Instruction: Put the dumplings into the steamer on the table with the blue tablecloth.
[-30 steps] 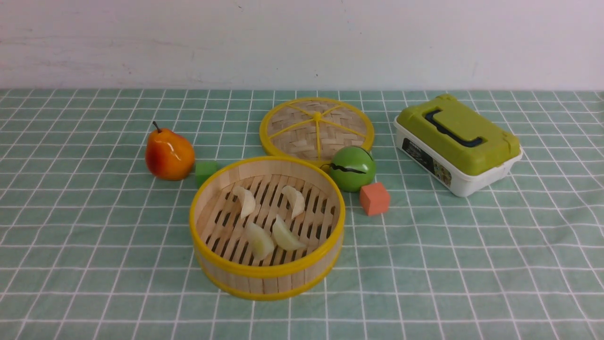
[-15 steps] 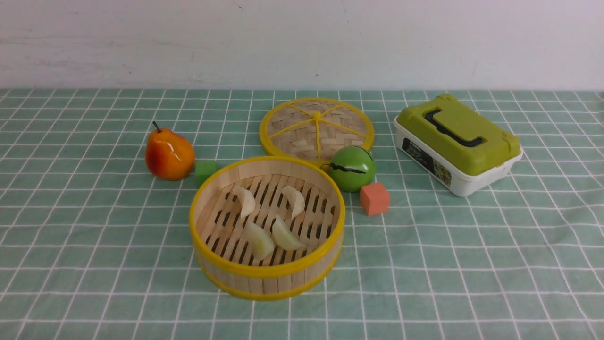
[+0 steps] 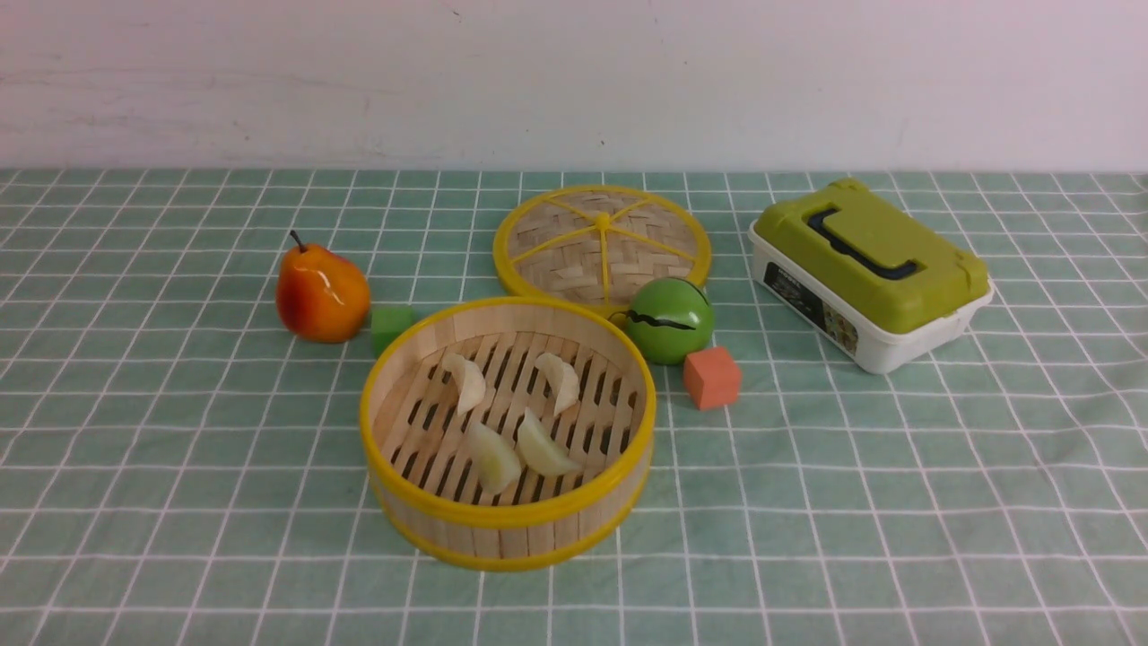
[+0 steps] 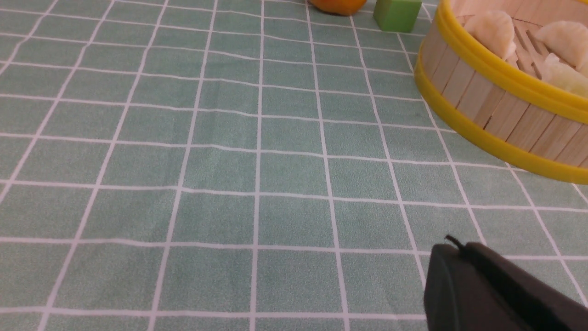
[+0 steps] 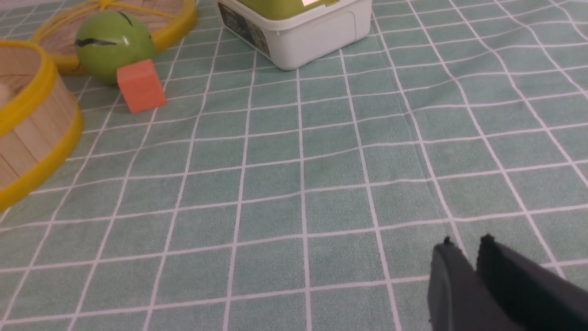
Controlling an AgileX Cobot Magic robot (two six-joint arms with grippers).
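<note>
All four dumplings (image 3: 511, 413) lie inside the steamer (image 3: 507, 529), on its slatted floor: two toward the far wall and two touching each other nearer the front rim, so by this view the task looks finished. The steamer stands open near the middle of the table (image 3: 897, 502), and its woven lid (image 3: 603, 240) lies flat just behind it, probably set aside so that the basket can be filled from above. A pear (image 3: 321, 293) and a green cube (image 3: 391, 327) are on its left side, a green ball (image 3: 670, 319) and an orange cube (image 3: 712, 378) on its right, and a green-lidded box (image 3: 868, 274) further right. Neither arm shows in the front view. The left gripper (image 4: 452, 246) hangs low over bare cloth with its fingers pressed together, holding nothing. The right gripper (image 5: 464, 248) is also over bare cloth, well apart from the steamer, with only a narrow gap between its fingers and nothing in them.
</note>
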